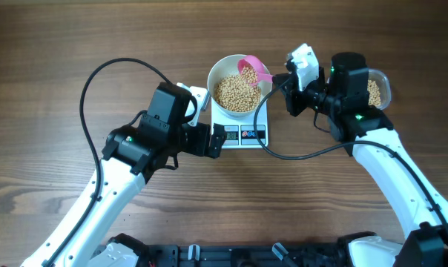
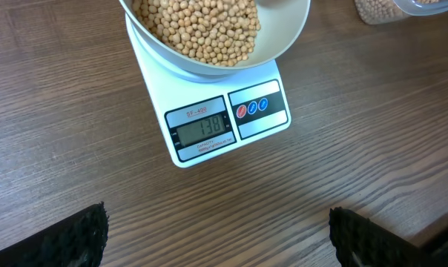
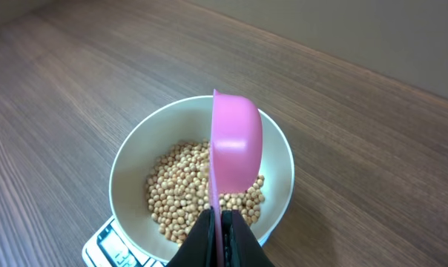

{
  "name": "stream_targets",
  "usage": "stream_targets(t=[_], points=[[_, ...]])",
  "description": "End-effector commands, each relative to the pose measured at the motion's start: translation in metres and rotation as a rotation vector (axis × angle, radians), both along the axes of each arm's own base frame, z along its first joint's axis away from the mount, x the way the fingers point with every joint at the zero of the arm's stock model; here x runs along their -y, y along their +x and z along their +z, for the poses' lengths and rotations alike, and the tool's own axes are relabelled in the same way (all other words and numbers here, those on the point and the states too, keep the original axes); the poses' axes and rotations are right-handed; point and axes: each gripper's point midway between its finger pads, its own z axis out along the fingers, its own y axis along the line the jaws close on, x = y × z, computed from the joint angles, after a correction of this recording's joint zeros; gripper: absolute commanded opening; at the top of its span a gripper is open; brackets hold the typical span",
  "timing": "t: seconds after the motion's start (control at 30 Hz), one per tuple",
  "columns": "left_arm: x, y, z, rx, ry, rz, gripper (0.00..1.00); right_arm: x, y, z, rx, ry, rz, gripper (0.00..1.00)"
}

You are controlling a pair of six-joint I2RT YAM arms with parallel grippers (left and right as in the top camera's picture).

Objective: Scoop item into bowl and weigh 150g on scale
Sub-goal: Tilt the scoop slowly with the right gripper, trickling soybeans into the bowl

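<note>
The white bowl sits on the white scale and holds a heap of tan beans. The scale's display shows digits. A pink scoop is tipped on its side over the bowl's right part, and my right gripper is shut on its handle. By the scale's left edge, over the wood, my left gripper stands open with nothing between its fingers.
A clear plastic tub with more beans stands to the right of the scale, partly under my right arm. A black cable on my right arm loops in the air over the scale's right edge. Bare wooden table lies to the left.
</note>
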Motion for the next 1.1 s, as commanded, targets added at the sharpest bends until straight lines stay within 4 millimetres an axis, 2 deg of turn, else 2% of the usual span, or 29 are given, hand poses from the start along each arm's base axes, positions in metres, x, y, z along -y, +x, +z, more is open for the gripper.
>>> stream_targets(t=[0.0, 0.3, 0.8, 0.87, 0.97, 1.07], points=[[0.002, -0.001, 0.004, 0.016, -0.003, -0.019, 1.00, -0.006, -0.001, -0.001, -0.008, 0.018, 0.020, 0.04], [0.002, -0.001, 0.004, 0.016, -0.003, -0.019, 1.00, -0.007, -0.001, 0.000, -0.109, 0.119, -0.052, 0.04], [0.002, -0.001, 0.004, 0.016, -0.003, -0.019, 1.00, -0.007, -0.001, 0.000, -0.108, 0.119, -0.051, 0.04], [0.002, -0.001, 0.004, 0.016, -0.003, -0.019, 1.00, -0.010, -0.004, 0.001, -0.105, 0.124, -0.025, 0.04], [0.002, -0.001, 0.004, 0.016, -0.003, -0.019, 1.00, -0.021, -0.015, 0.005, -0.052, 0.105, 0.107, 0.04], [0.002, -0.001, 0.004, 0.016, -0.003, -0.019, 1.00, -0.019, -0.014, 0.003, -0.045, 0.088, 0.101, 0.04]])
